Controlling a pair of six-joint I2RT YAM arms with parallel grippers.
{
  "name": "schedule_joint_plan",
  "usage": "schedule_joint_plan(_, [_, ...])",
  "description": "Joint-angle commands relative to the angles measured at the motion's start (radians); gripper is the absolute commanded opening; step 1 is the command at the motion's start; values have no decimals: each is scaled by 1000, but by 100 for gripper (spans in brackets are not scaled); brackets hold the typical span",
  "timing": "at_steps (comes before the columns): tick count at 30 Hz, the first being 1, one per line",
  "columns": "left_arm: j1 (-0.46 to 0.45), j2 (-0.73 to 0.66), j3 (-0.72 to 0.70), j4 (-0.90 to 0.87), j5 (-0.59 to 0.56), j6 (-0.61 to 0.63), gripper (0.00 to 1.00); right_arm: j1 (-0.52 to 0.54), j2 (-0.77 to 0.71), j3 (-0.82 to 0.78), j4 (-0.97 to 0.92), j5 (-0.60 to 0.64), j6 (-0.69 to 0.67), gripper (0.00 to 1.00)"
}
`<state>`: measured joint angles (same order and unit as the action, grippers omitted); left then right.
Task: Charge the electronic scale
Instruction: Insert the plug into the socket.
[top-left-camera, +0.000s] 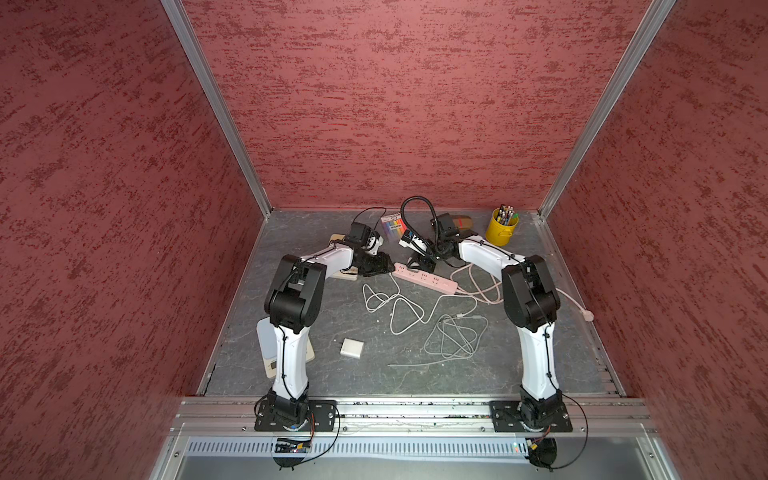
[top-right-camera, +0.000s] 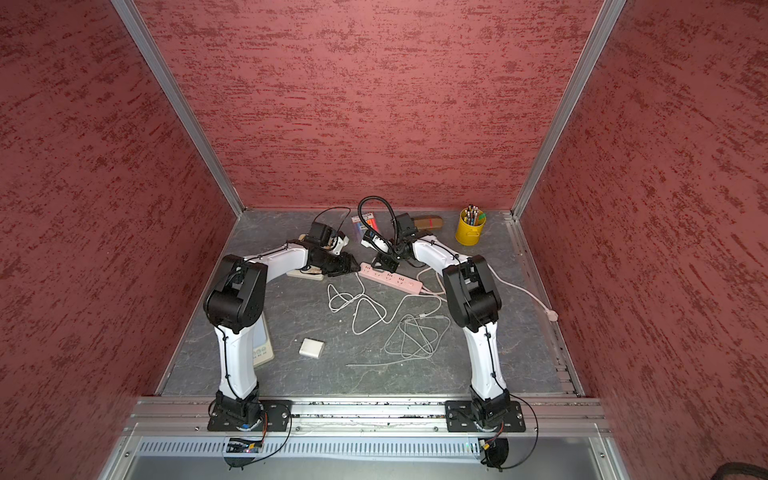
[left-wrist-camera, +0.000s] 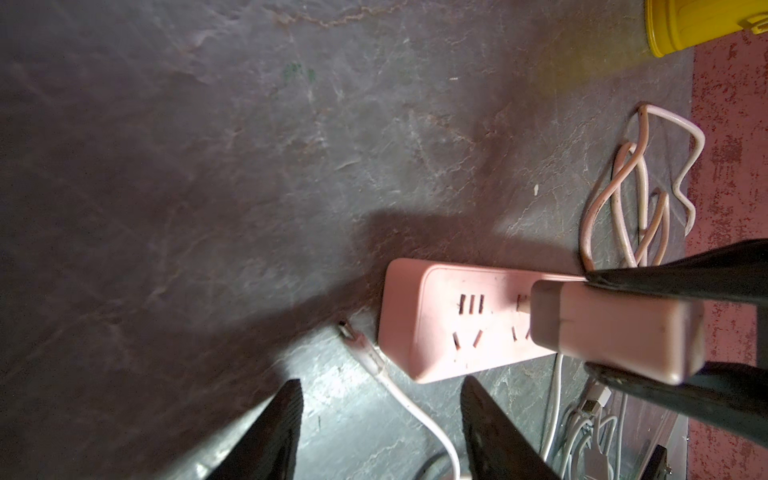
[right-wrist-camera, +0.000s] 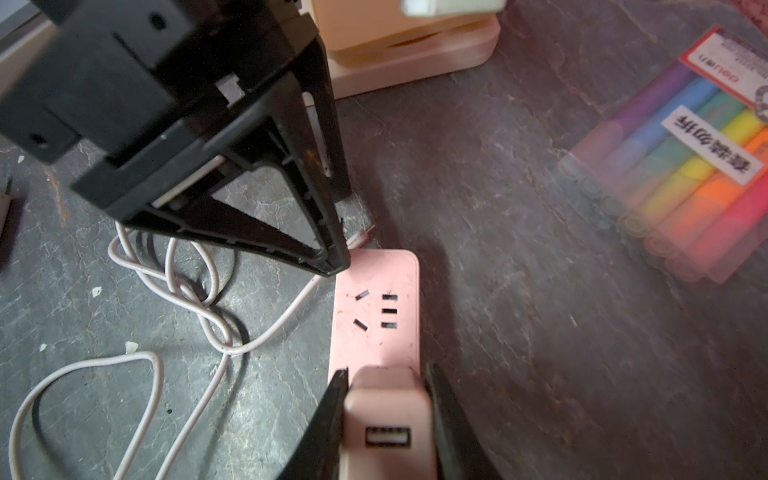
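The electronic scale (top-left-camera: 269, 353) lies at the front left, mostly hidden under my left arm; its display end shows in a top view (top-right-camera: 262, 352). My right gripper (right-wrist-camera: 386, 370) is shut on a pale pink USB charger (right-wrist-camera: 388, 419), held against the pink power strip (right-wrist-camera: 376, 316) at its second socket. A bit of prong shows between charger (left-wrist-camera: 615, 332) and strip (left-wrist-camera: 440, 328). My left gripper (left-wrist-camera: 381, 381) stands open just off the strip's end, low over the table. A white cable's USB plug (left-wrist-camera: 353, 336) lies on the table in front of its fingers.
Loose white cables (top-left-camera: 399, 307) and a second coil (top-left-camera: 453, 336) sprawl mid-table, beside a small white square block (top-left-camera: 351, 348). The strip's pink cord (top-left-camera: 478, 286) runs right. At the back are a yellow pencil cup (top-left-camera: 502, 227), a highlighter pack (right-wrist-camera: 681, 166) and a cream block (right-wrist-camera: 407, 45).
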<state>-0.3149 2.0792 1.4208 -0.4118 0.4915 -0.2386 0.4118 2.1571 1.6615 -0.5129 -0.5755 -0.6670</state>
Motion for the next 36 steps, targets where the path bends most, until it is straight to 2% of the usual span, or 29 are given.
schedule_joint_plan(1, [4,36,14,-13,-7,10,61,5,20,3,-103,29,-21,0])
schedule_joint_plan(10, [5,35,10,-16,-5,13,61,8,69,27,-149,58,-12,0])
schedule_joint_plan(14, [8,33,8,-17,-5,15,61,8,51,-38,-156,101,-14,0])
schedule_joint_plan(23, [17,22,6,-18,-2,17,61,32,23,-238,-83,290,-10,0])
schedule_joint_plan(31, [23,-14,1,-24,-8,30,61,39,3,-257,-1,284,67,1])
schedule_joint_plan(36, [41,-83,-15,-29,-24,50,61,38,-101,-192,129,316,251,42])
